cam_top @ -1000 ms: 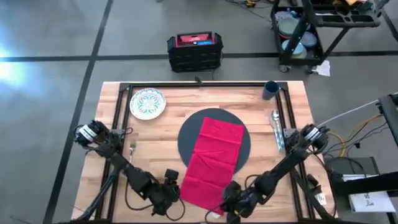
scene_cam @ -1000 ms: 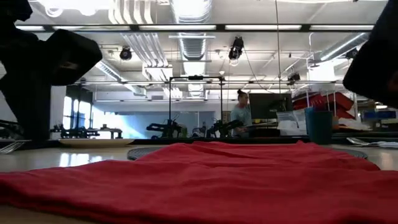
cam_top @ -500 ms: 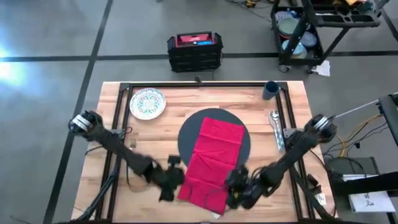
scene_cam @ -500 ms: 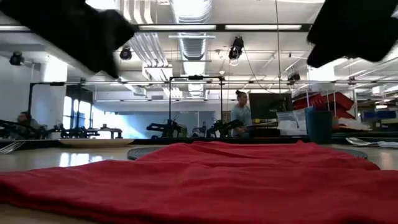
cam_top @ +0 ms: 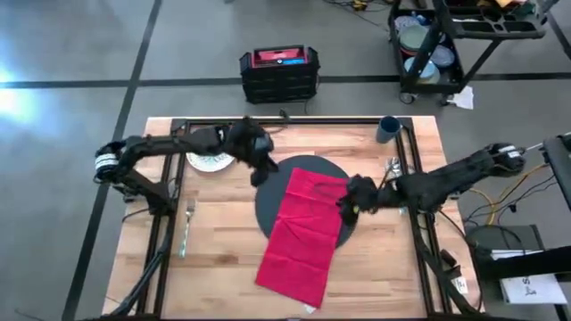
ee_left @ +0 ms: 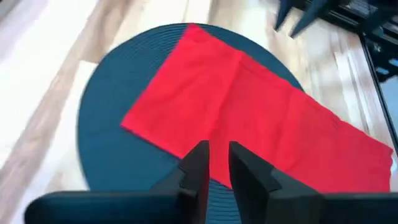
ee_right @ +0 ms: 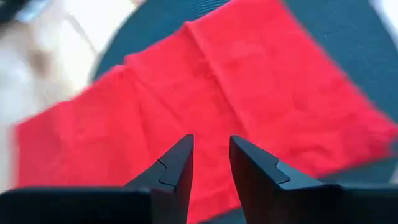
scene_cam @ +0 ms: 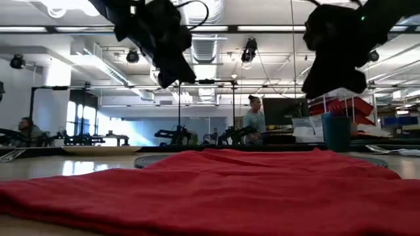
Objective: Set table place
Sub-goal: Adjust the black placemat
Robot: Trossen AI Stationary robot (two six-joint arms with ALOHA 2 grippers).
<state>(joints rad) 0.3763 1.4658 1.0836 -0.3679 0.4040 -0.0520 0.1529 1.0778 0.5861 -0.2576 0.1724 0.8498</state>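
hovering both grippers over the mat point(cam_top: 272, 201), nothing held yet

i've got the left gripper point(cam_top: 260, 166) above the mat's far-left edge and the right gripper point(cam_top: 345, 206) above its right edge, both with fingers at a narrow gap. the napkin point(cam_top: 302, 234) lies across the mat, hanging off its near side. plate point(cam_top: 208, 160) far-left of the mat, fork point(cam_top: 186, 226) left, cup point(cam_top: 387, 129) far-right.
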